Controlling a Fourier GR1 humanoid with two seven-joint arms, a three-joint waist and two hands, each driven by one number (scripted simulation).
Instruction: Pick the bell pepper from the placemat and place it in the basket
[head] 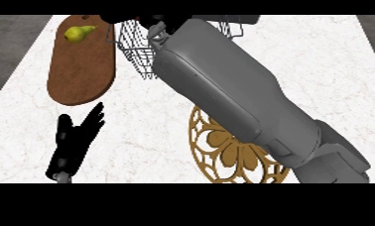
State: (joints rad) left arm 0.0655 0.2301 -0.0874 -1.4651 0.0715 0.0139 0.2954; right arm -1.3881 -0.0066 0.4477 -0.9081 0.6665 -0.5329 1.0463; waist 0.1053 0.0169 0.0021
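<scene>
On the counter (pixel 307 66), going left to right: the left robot hand (pixel 75 141) rests open near the lower left, fingers straight and pointing up. Above it lies a brown oval board (pixel 81 71) with a yellow-green pear (pixel 78 32) at its far end. A wire basket (pixel 135 46) stands just right of the board. The right forearm (pixel 227 91) crosses over a gold placemat (pixel 219 155) and reaches over the basket; the right robot hand (pixel 157 22) is mostly hidden, so its fingers cannot be told. The bell pepper is not visible, perhaps hidden by that hand.
</scene>
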